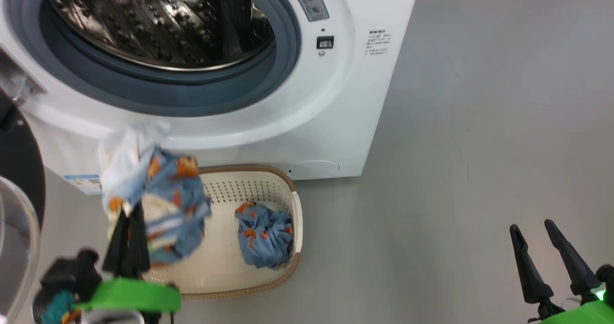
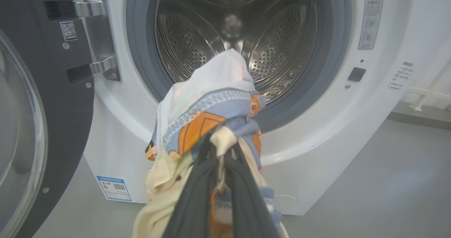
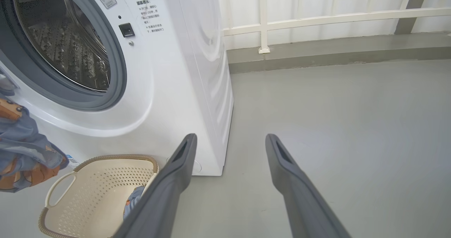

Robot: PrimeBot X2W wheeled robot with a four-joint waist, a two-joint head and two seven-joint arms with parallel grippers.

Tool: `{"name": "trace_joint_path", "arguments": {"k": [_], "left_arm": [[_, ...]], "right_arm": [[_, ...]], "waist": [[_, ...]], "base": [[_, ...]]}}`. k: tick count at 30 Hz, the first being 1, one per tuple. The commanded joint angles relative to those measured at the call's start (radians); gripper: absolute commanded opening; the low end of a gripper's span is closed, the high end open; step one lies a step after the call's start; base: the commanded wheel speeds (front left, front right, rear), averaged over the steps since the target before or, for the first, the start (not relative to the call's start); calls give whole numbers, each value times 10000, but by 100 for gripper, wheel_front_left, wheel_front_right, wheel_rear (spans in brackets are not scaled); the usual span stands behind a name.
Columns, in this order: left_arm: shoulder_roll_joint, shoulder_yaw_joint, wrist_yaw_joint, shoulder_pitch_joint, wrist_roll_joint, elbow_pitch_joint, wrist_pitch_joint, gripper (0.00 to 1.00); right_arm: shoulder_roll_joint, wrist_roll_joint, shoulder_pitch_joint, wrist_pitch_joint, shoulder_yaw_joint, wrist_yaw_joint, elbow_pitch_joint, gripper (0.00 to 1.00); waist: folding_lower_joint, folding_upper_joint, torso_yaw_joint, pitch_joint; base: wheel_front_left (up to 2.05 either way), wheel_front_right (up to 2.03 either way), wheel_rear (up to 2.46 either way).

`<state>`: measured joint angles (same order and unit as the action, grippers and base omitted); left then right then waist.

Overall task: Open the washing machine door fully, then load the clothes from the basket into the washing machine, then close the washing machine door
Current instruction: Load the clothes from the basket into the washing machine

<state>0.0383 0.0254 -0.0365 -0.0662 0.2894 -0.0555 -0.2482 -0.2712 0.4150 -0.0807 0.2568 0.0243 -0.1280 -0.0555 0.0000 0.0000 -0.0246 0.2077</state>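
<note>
My left tool (image 1: 127, 212) is clamped tight on a bundle of clothes (image 1: 165, 201). Its two dark fingers are pinched together, with cream and blue cloth printed in orange squeezed between them. The bundle hangs in the air, lifted clear of the basket (image 1: 296, 213), over that basket's 9 o'clock end. Looking along the wrist, its white top rises in front of the lower part of the washing machine (image 1: 336, 122) opening.

At 12 o'clock from this tool is the machine's mouth, where a grey rubber ring (image 1: 168, 93) runs around the steel drum (image 1: 158, 21), and I see no cloth inside. At 9 o'clock the washing machine door (image 1: 19, 170) stands swung open on its metal hinge (image 2: 98, 37), black rim and glass bowl facing me. A blue label sticker (image 1: 84, 182) sits low on the machine's front, at about 10 o'clock from the tool.

The basket rests on the grey floor (image 1: 479, 146), just in front of the machine's base. A second garment (image 1: 264, 235), blue with orange figures, lies crumpled inside against its 3 o'clock wall.

My right tool (image 1: 531, 226) is well apart, at 4 o'clock from the basket, above bare floor. Its fingers are spread wide and hold nothing. Beyond it, at 12 o'clock in its wrist view, a white railing (image 3: 317, 19) runs along the wall.
</note>
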Motion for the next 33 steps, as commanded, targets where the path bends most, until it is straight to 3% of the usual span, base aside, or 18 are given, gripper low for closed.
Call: {"name": "trace_joint_path", "arguments": {"k": [1, 14, 25, 33], "left_arm": [[120, -310, -58, -721, 18, 324, -135, 0], [120, -677, -316, -4376, -700, -567, -135, 0], [417, -1214, -592, -7432, -1060, -4191, -135, 0], [952, -1409, -680, -9707, -1321, -6806, -135, 0]], "right_arm": [[-143, -31, 290, 49, -158, -27, 271, 100], [2, 61, 1083, 49, -449, -27, 223, 100], [257, 178, 1864, 49, -923, -27, 191, 100], [369, 269, 2358, 49, -1171, -27, 171, 100]], "waist": [[0, 0, -92, 326], [0, 0, -563, 1290], [0, 0, -1296, 2164], [0, 0, -1783, 2845]], "base": [[0, 0, 0], [0, 0, 0], [0, 0, 0], [0, 0, 0]]}}
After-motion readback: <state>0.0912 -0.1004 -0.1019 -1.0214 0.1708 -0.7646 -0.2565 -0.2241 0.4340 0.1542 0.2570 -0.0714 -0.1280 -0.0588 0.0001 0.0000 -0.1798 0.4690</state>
